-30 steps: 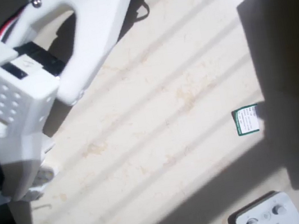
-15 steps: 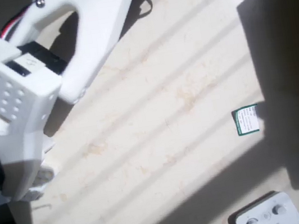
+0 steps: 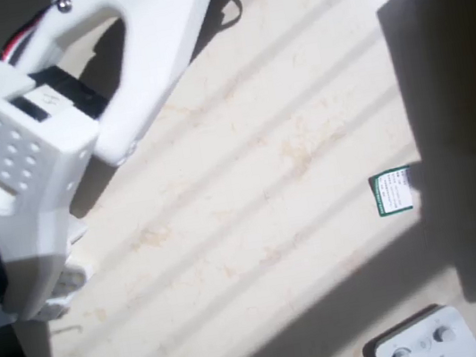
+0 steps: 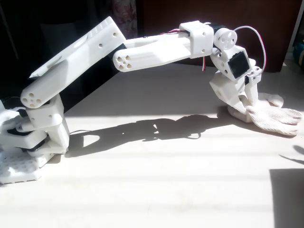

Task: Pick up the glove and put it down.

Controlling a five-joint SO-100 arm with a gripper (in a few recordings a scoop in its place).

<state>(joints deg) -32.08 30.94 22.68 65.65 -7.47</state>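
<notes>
Since the table [image 4: 156, 180] is our landmark, we log the arm [image 4: 142, 50] reaching to its far right end, gripper [image 4: 248, 105] pressed onto the glove [image 4: 273, 116] lying there; jaw state unreadable. We judge the glove light, limp, grippy: pinch bunched fabric.

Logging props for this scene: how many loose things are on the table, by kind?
Cream fabric work glove: 1
Small green-and-white card: 1
White box with two round knobs: 1
Total: 3
</notes>
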